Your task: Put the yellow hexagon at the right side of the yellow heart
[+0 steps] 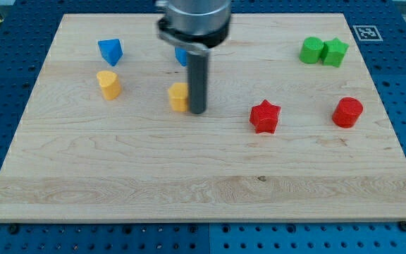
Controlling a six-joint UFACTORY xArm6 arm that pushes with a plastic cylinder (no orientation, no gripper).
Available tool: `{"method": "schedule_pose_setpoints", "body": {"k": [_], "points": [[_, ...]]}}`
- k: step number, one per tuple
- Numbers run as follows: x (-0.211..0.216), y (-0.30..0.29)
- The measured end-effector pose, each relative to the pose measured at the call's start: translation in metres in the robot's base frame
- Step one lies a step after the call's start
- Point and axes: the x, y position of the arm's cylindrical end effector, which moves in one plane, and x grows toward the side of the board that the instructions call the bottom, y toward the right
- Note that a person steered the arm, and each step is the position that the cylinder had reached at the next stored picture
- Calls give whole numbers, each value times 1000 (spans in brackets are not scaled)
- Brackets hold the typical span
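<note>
Currently my tip (197,111), holding nothing, touches the light, rigid yellow plastic hexagon block (179,97) on its right face, far right of the yellow plastic heart block (108,84); it slides easily when pushed.

Two small yellow blocks lie on the pale wooden desk (189,183), both in the upper left part of the frame. The yellow heart-shaped block (108,84) sits towards the view's left, lobes upward, standing clear on the bare wood. The yellow hexagon block (178,97) lies to the view's right of the heart and slightly lower, well apart from it. Its right-hand edge is hidden behind the dark rod, so only its left part shows and its six-sided outline can be made out only in part.
</note>
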Motion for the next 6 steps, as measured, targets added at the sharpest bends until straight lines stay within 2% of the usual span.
{"method": "schedule_pose_setpoints", "body": {"k": [1,3,4,5,6], "points": [[0,-56],[0,-18],[-17,-7],[-31,-15],[-31,-48]]}}
